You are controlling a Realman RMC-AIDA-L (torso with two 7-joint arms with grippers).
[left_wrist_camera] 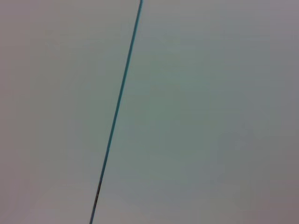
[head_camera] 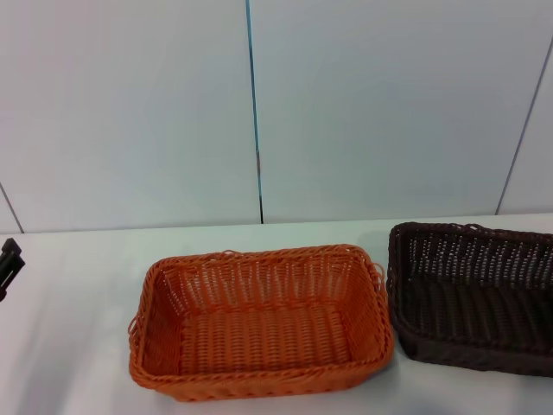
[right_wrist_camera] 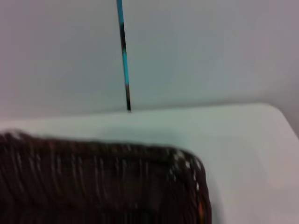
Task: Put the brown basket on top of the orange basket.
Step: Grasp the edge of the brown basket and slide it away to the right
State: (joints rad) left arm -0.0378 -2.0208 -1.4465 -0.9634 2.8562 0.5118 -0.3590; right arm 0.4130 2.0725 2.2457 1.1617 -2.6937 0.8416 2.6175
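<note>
Orange basket (head_camera: 259, 324): rests empty on the white bench (head_camera: 78, 346), centre of my head view.
Brown basket (head_camera: 473, 294): rests on the bench just to the right of the orange one, their near corners close together; whether they touch I cannot tell.
Left arm (head_camera: 9, 266): a dark part shows at the far left edge, well apart from both baskets; my left fingers' state I cannot tell.
Right arm: absent from my head view; its wrist camera looks across the brown basket's rim (right_wrist_camera: 100, 154) from close by. My right fingers are not visible.
Progress: nothing stacked yet. Gripping, lifting and setting the brown basket on the orange one all remain, as I judge it.
</note>
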